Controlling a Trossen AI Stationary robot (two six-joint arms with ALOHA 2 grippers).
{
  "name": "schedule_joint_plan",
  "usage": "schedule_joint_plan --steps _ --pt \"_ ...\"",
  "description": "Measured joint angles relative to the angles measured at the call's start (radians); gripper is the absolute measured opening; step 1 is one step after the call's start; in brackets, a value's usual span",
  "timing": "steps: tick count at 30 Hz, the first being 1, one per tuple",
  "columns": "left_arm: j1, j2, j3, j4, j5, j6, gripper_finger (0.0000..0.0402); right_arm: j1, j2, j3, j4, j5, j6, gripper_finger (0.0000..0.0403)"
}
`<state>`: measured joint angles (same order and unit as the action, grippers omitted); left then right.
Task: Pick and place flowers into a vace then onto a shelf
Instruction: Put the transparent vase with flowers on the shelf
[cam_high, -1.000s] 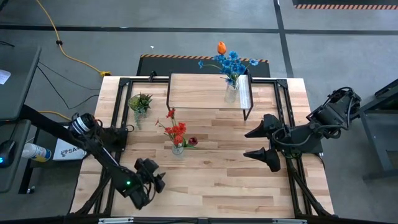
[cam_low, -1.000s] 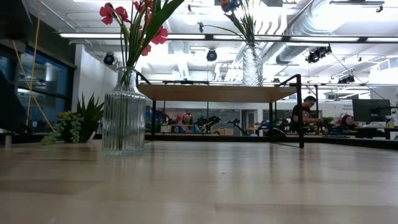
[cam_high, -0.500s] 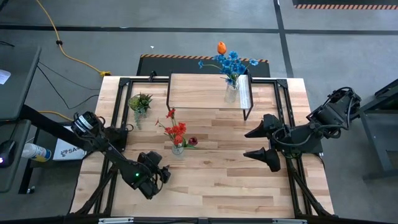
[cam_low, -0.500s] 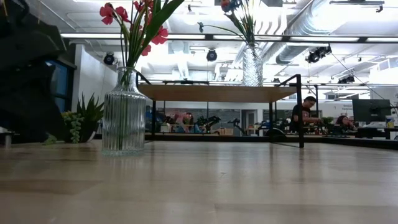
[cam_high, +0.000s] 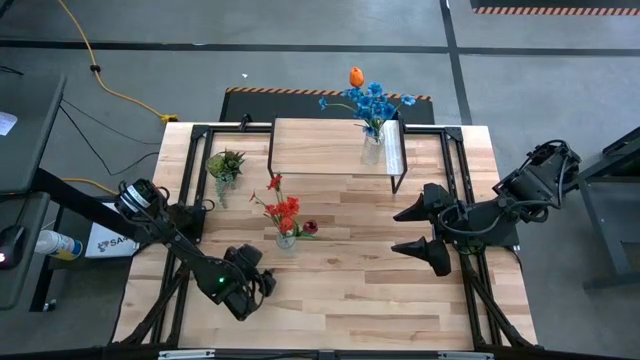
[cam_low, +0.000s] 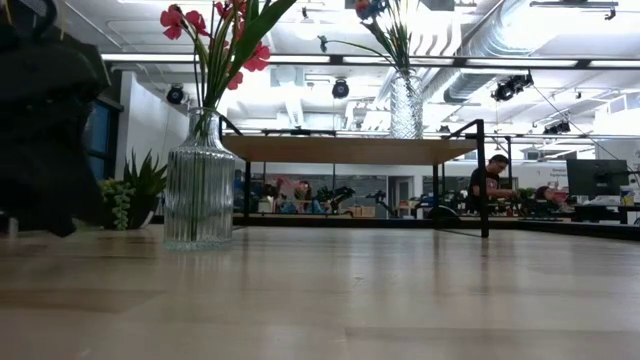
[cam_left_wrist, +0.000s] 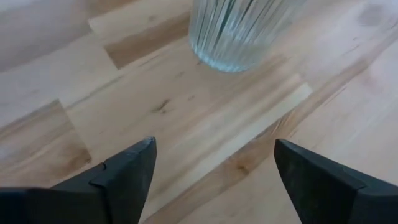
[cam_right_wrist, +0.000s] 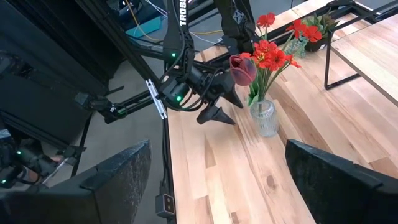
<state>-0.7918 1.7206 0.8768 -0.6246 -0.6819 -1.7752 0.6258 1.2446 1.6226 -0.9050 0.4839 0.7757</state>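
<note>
Left gripper (cam_high: 262, 283) sits low over the near-left part of the light wood plank counter (cam_high: 380, 300), fingers (cam_left_wrist: 124, 171) spread wide and holding nothing, aimed at the ribbed clear glass vase (cam_left_wrist: 239, 28) just ahead. That vase (cam_high: 286, 238) stands mid-counter with the red cluster flowers (cam_high: 284, 208) and the dark pink bud (cam_high: 309, 228) already in it; low view shows it upright (cam_low: 200, 185).

Step in hand, as judged: close in on this vase for the lift to the shelf. Do it well: straddle the glass body low, below the stems, centre it between the fingers before squeezing, keep it vertical so the top-heavy flowers don't tip it; ribbed glass may slip, so grip firm.

Right gripper (cam_high: 425, 230) waits at the right side of the counter, fingers apart and empty.

Farther: small green spiky potted plant (cam_high: 225, 163) at the far left. Low light-wood shelf with thin black legs (cam_high: 330, 145) at the far edge, already carrying a second clear vase (cam_high: 372, 150) with the blue cluster (cam_high: 372, 102) and the orange tulip (cam_high: 356, 77).

Counter is pale butcher-block planks, flat. Grey floor (cam_high: 300, 40) with a yellow cable (cam_high: 110, 90) around it; low view shows an open workshop with people (cam_low: 487, 180) seated far behind.
</note>
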Motion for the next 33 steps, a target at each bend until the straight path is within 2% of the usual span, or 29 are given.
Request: schedule_joint_plan --steps 7,11,15,24,33 --pt "0.0 0.0 0.0 0.027 -0.107 -0.002 0.0396 0.0 0.0 0.0 0.0 0.0 0.0 0.0358" --pt "0.0 0.0 0.0 0.08 -0.212 0.01 0.0391 0.0 0.0 0.0 0.0 0.0 0.0 0.0358" --pt "0.0 0.0 0.001 0.132 -0.323 0.111 0.0389 0.0 0.0 0.0 0.0 0.0 0.0 0.0358" --pt "0.028 0.0 0.001 0.128 -0.284 0.149 0.0399 0.0 0.0 0.0 0.004 0.001 0.0 0.0358" --pt "0.045 0.0 0.001 0.129 -0.347 0.191 0.0399 0.0 0.0 0.0 0.005 0.015 0.0 0.0358"
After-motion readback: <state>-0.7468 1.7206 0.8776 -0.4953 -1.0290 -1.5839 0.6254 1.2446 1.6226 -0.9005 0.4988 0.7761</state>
